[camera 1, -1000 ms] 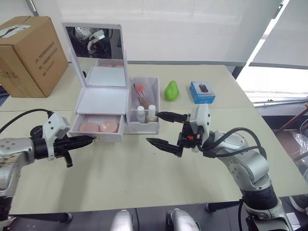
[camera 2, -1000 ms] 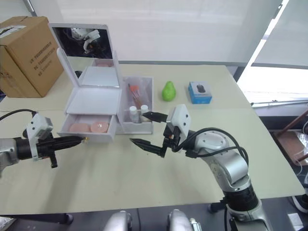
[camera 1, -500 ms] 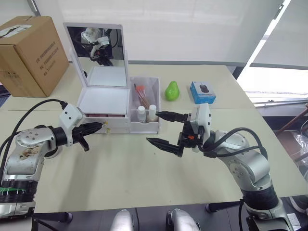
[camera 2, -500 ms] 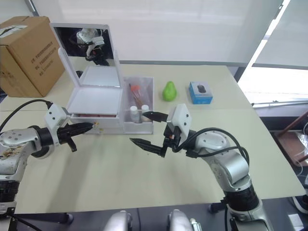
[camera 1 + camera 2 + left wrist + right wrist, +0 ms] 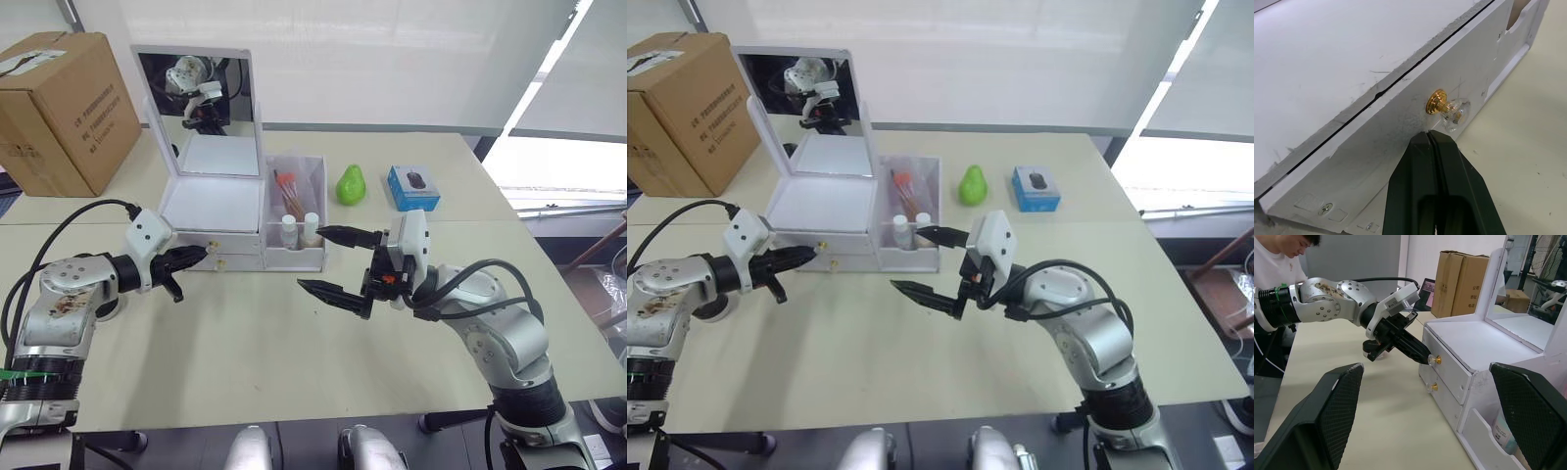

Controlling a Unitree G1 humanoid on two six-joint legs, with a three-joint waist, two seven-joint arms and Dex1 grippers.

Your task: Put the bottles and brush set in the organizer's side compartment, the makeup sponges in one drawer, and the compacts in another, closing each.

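The white organizer (image 5: 210, 204) stands with its mirror lid (image 5: 196, 93) up and both drawers pushed in. My left gripper (image 5: 201, 256) is shut, its tip against the upper drawer front (image 5: 1400, 122) just beside the gold knob (image 5: 1439, 102). The side compartment (image 5: 294, 258) holds two small white bottles (image 5: 287, 227) and the brush set (image 5: 288, 191). My right gripper (image 5: 313, 259) hangs open over the table in front of that compartment, with nothing between its fingers. Makeup sponges and compacts are hidden.
A cardboard box (image 5: 61, 108) sits at the far left. A green pear (image 5: 349, 184) and a blue box (image 5: 411, 187) lie behind my right arm. A person (image 5: 1281, 262) sits beyond the table's left side. A lower knob (image 5: 1434, 387) sticks out.
The left gripper has pushed the open drawer with pink round pieces fully shut and now rests on its front. The right arm has not moved.
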